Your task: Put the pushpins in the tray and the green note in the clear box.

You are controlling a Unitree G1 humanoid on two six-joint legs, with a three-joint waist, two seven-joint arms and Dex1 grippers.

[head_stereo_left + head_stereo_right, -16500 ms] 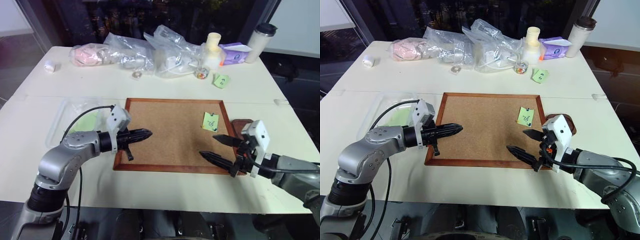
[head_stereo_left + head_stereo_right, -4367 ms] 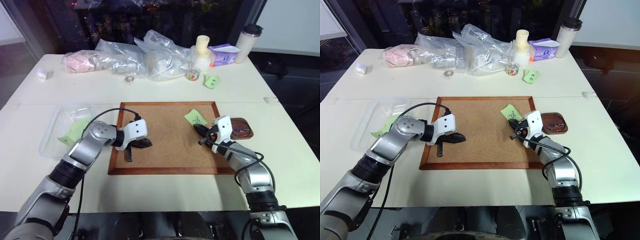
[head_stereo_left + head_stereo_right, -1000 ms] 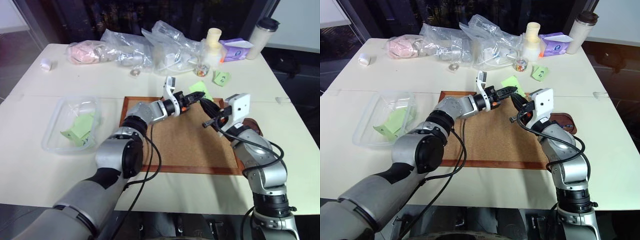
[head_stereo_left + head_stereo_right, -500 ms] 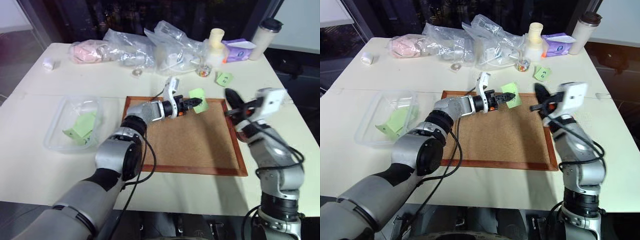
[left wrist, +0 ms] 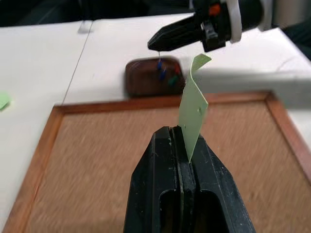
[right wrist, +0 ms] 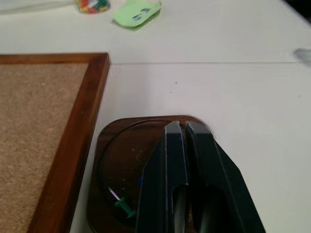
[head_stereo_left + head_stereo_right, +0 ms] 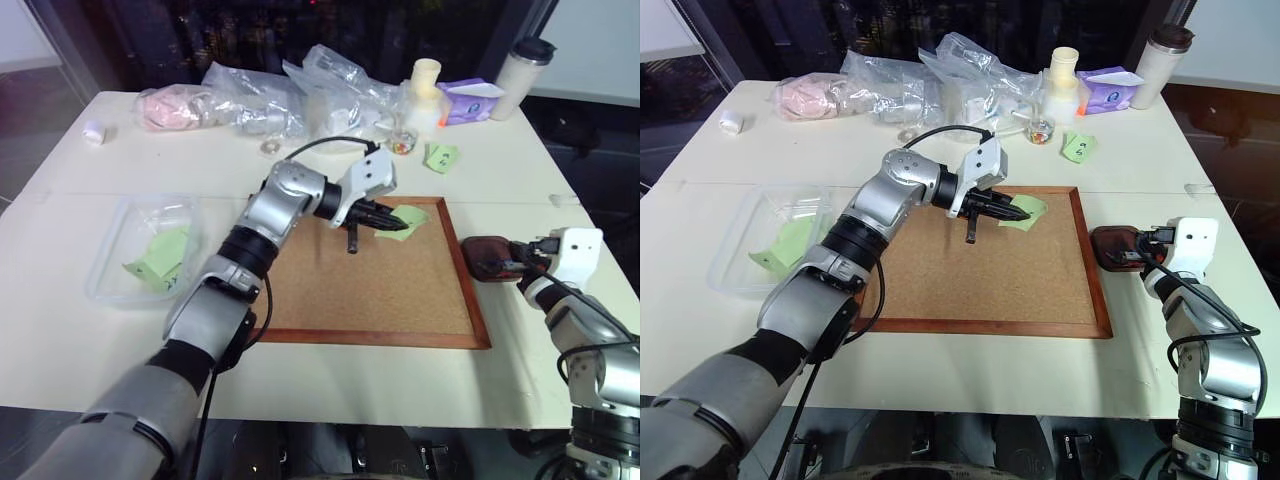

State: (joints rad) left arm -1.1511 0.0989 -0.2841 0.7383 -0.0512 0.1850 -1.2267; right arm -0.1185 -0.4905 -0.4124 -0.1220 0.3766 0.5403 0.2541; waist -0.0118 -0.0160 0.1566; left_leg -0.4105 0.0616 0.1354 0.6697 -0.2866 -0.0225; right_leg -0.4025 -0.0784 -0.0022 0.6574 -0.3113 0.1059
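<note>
While the left gripper (image 7: 398,226) hangs over the far part of the cork board (image 7: 400,290), its fingers (image 5: 167,160) are pinched tight on one edge of the green note (image 5: 193,114), which stands up from the tips, curled, clear of the cork. Right gripper (image 6: 176,133): fingers pressed together, a blue pushpin hanging by its needle from them, tips over the tray (image 6: 116,160). Tray lies on the table (image 7: 300,380) just right of the board's frame, approx. level w/ its middle; it holds pushpins (image 6: 122,204), incl. a green one near the tray's near-left corner. Clear box (image 7: 125,250) sits left of the board, well apart from the held note, w/ other green paper (image 7: 160,262) inside. A second green note (image 7: 441,157) lies on the table beyond the board's far-right corner. Plastic bags (image 7: 300,95), a small jar (image 7: 402,145) and a cup w/ dark lid (image 7: 520,65) line the far edge.
</note>
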